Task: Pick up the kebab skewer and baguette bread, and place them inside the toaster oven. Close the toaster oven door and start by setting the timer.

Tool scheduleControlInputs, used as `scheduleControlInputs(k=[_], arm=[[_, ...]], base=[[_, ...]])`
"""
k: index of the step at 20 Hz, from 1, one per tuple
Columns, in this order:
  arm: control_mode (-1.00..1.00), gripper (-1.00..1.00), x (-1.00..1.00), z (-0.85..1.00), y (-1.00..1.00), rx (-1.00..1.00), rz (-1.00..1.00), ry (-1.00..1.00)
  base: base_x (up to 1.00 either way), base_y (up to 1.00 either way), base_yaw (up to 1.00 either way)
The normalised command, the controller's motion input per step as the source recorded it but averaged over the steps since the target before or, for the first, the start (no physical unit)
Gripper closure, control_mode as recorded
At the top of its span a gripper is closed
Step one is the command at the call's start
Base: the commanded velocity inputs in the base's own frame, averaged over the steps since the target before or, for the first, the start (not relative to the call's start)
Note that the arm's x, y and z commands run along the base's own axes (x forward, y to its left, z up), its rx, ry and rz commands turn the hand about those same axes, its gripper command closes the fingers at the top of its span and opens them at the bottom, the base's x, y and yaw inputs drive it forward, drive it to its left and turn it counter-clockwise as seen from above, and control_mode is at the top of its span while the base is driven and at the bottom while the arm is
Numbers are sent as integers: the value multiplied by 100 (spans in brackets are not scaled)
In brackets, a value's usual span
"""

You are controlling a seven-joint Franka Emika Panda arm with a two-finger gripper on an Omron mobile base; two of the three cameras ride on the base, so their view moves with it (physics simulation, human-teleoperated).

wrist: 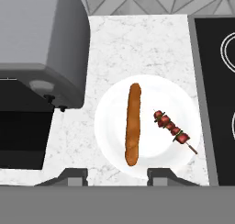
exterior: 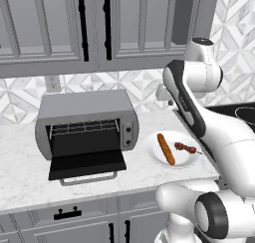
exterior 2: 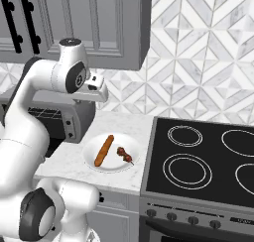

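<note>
- A white plate (wrist: 151, 87) sits on the tabletop (exterior: 20, 172) between the oven (exterior: 84, 118) and the stove (exterior 2: 208, 161). It holds the baguette (wrist: 133, 124) and the skewer (wrist: 172, 129), side by side and apart.
- The oven's door (exterior: 87, 163) hangs down open; a wire rack (exterior: 84, 128) shows inside the dark cavity, with nothing seen on it.
- The arm bends high over the tabletop, hand pointing down above the plate.
- The tool (wrist: 117, 176) hovers over the plate's near edge, fingers (wrist: 73, 176) parted, grasping nothing, with the baguette's end between them far below.
</note>
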Motion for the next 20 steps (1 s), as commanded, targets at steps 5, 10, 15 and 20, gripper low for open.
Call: scheduleControlInputs(k=[5, 10, 15, 20], arm=[[-100, -100, -46, -20, 5, 0, 1, -2], [-100, -100, -38, -23, 10, 0, 0, -6], [-100, -100, -26, -22, 64, 0, 0, -8], [-100, -100, -5, -4, 74, 0, 0, -6]], base=[[0, 0, 0], [0, 0, 0], [0, 0, 0], [0, 0, 0]])
